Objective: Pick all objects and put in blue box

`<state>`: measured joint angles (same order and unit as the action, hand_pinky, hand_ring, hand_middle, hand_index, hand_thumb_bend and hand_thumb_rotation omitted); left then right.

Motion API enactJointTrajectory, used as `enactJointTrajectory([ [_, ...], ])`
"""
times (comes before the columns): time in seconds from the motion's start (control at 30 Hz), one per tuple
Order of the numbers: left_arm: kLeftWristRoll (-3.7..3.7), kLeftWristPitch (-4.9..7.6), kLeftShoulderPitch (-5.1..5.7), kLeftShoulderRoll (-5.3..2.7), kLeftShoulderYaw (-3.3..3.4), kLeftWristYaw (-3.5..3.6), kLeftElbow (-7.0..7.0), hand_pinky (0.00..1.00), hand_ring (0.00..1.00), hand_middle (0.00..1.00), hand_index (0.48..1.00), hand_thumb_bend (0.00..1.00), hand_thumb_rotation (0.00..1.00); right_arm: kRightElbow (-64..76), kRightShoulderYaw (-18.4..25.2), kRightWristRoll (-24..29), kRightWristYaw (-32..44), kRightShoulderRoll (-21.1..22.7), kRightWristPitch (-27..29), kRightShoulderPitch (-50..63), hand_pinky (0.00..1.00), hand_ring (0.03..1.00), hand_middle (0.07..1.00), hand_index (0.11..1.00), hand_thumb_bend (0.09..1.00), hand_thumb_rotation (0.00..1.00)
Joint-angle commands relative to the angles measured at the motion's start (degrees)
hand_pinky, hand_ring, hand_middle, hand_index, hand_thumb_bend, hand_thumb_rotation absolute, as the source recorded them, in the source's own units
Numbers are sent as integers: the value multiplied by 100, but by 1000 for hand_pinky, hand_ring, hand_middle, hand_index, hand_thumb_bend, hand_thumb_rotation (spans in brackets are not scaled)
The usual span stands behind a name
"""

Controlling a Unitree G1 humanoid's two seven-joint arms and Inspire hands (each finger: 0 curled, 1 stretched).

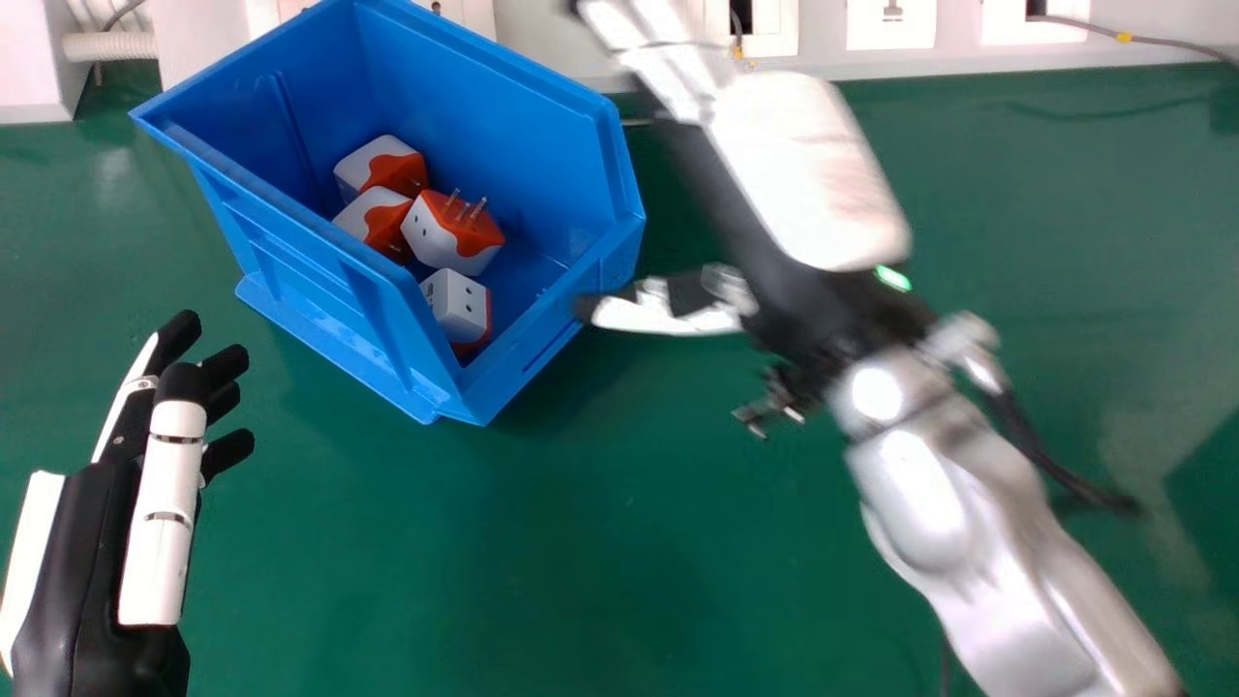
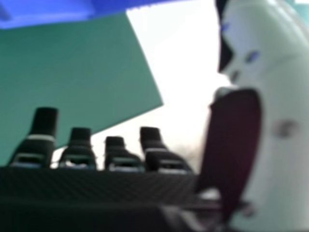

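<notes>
Box (image 1: 334, 290), blue & open-topped, sits approx 10 o'clock in head view on green tbl (image 1: 542, 581). Holds 4 wht/orange plug adapters: one (image 1: 392, 166) at 12 o'clock of the grp, one (image 1: 371, 213) at 9, one (image 1: 445, 237) at 3 w/ prongs up, one (image 1: 455, 302) at 5, nr the box's near corner. R arm (image 1: 1007, 581) comes in from 4 o'clock; R hand (image 1: 808, 174) is btw 1 & 2 o'clock, beside the box & blurred. Its fingers are straight & spread wide from the thumb (image 1: 668, 315), pointing twd 11 o'clock; nothing in grip. Thumb pts to 9 o'clock, v. close to box wall; can't tell if touching. R hand view: fingertips (image 2: 44, 121) apart, no obj btw them & thumb. L hand (image 1: 169, 484) at 8 o'clock, fingers loosely extended twd 1 o'clock, mostly open, holding nothing. White wall sockets (image 1: 891, 24) behind, approx 1 o'clock; thin cable (image 1: 1162, 42) at 2.
</notes>
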<state>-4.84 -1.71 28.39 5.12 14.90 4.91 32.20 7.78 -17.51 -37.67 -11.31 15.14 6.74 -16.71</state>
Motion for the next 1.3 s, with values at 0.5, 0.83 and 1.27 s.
enactJointTrajectory([
  [0.5, -48, 662, -257, 99, 61, 164, -627, 860, 918, 898, 938, 440, 993, 1580, 1029, 2271, 442, -975, -230, 3074, 905, 995, 998, 990, 464, 848],
  [0.83, -163, 1083, -479, 234, 205, 321, -1170, 861, 921, 905, 941, 421, 999, 1290, 1420, 3626, 754, -1425, 13, 3513, 956, 999, 1000, 998, 515, 961],
  [1.27, -390, 1551, -772, 355, 421, 457, -1831, 881, 937, 923, 953, 487, 1000, 1103, 1511, 3645, 1015, -1368, 72, 3478, 986, 1000, 1000, 1000, 525, 988],
])
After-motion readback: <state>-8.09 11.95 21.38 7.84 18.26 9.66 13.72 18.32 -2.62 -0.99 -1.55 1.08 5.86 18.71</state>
